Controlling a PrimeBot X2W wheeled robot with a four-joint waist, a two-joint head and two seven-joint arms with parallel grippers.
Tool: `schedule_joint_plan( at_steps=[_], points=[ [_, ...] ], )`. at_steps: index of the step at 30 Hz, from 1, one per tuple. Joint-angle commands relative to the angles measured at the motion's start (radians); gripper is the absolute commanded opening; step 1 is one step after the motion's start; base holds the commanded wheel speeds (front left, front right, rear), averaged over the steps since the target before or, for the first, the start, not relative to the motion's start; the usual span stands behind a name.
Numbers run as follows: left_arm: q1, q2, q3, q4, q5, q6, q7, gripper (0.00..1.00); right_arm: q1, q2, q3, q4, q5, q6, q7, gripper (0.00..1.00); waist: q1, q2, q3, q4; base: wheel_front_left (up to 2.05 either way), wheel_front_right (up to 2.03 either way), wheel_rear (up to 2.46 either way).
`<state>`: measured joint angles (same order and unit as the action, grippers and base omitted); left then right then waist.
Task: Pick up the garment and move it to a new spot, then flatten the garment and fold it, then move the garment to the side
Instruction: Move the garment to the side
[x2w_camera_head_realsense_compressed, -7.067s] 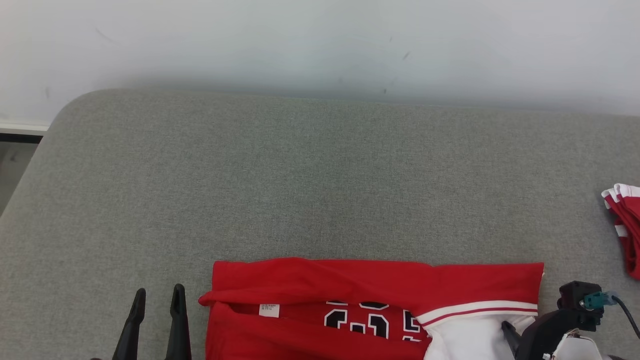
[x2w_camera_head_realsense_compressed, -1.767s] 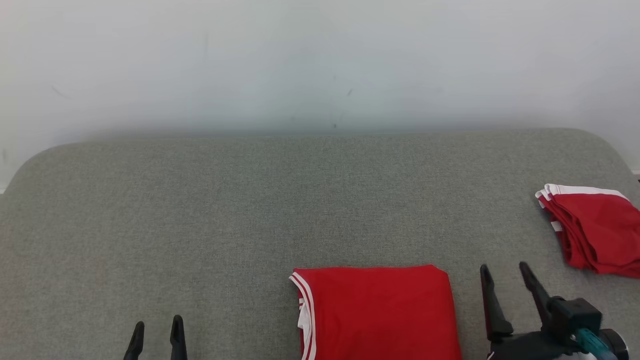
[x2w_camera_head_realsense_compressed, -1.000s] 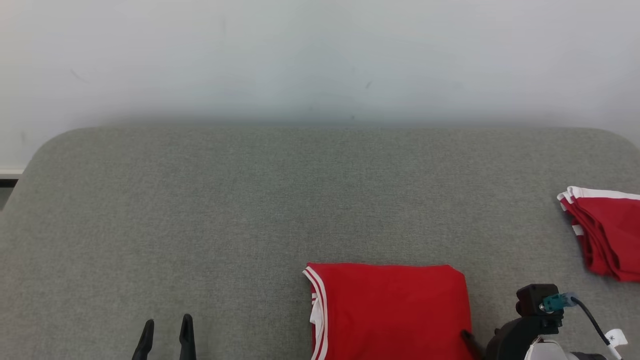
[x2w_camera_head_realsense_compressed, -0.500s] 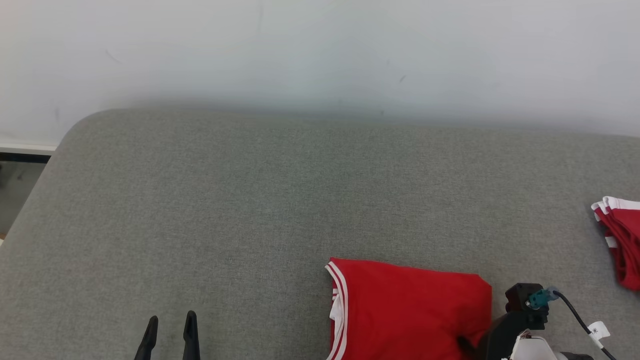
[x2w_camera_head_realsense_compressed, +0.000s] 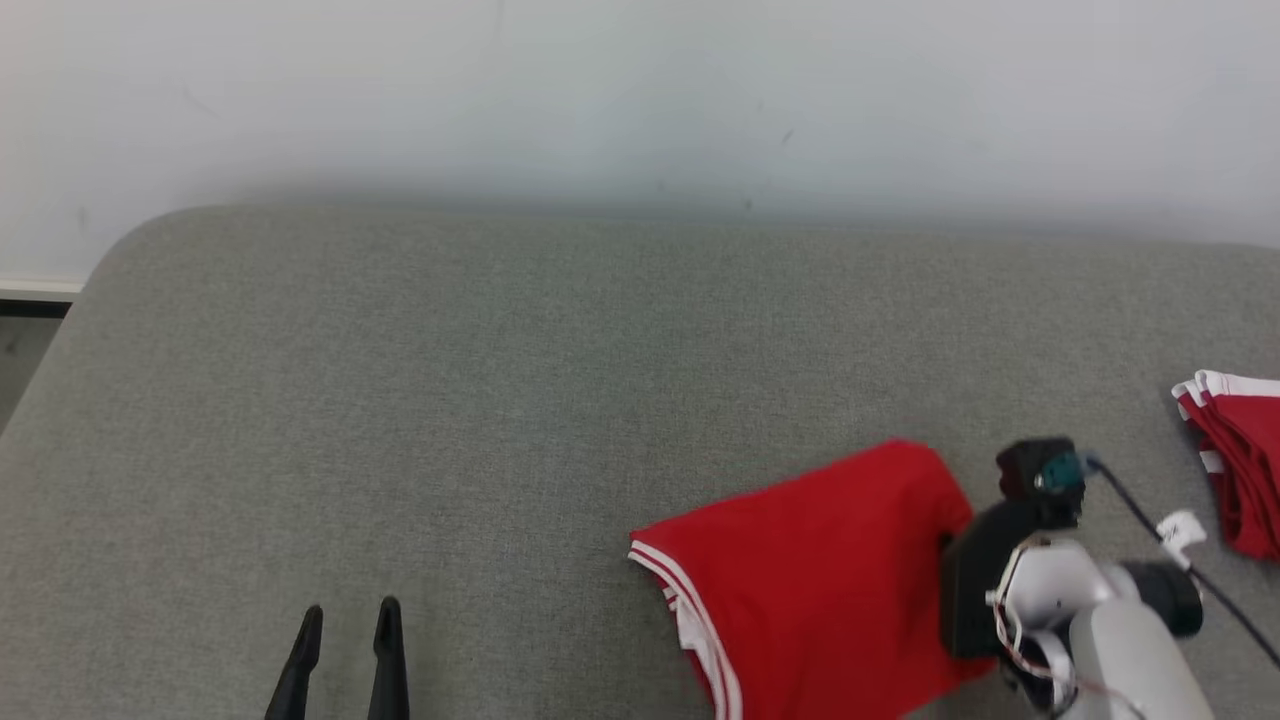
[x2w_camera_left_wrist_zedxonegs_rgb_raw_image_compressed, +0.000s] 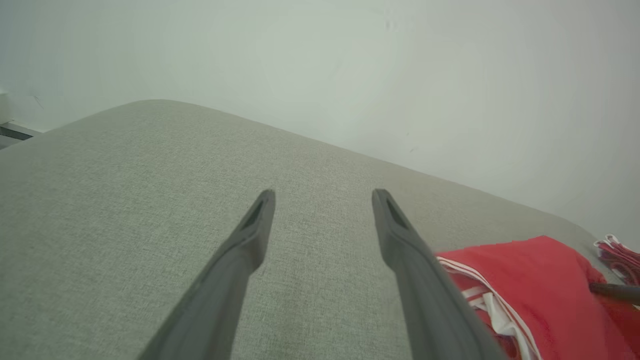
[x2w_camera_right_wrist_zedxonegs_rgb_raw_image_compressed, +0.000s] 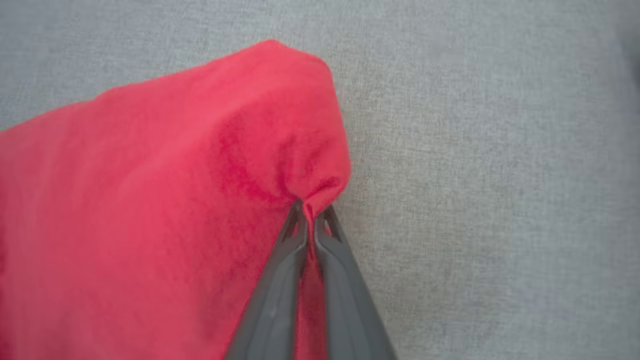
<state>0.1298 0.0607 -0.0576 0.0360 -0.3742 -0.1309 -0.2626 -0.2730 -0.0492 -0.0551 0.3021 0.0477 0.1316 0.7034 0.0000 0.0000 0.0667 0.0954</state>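
Fabric items number two: the folded red garment (x2w_camera_head_realsense_compressed: 820, 590) with white striped trim lies askew on the near right of the grey cushion (x2w_camera_head_realsense_compressed: 500, 380), and a second red pile (x2w_camera_head_realsense_compressed: 1235, 470) sits well apart at the right edge. Right gripper (x2w_camera_right_wrist_zedxonegs_rgb_raw_image_compressed: 311, 212) pinches a bunched fold at the garment's right edge. Left gripper (x2w_camera_left_wrist_zedxonegs_rgb_raw_image_compressed: 323, 192) hovers with fingers parted, holding nothing. One white tag (x2w_camera_head_realsense_compressed: 1180, 527) hangs on the right arm's cable (print too small to read).

Head: high, facing down. Wrists: near grey surface (x2w_camera_head_realsense_compressed: 400, 400). All share red garment (x2w_camera_head_realsense_compressed: 820, 580).
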Motion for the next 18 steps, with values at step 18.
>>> schedule_joint_plan(
  at_steps=[18],
  points=[
    [-0.099, -0.005, -0.026, -0.091, -0.007, 0.001, -0.003, 1.00, -0.319, -0.230, -0.142, -0.003, -0.097, -0.002, 0.050, 0.00, 0.0000, 0.0000, 0.137, -0.097, 0.00, 0.00, 0.00]
  ],
)
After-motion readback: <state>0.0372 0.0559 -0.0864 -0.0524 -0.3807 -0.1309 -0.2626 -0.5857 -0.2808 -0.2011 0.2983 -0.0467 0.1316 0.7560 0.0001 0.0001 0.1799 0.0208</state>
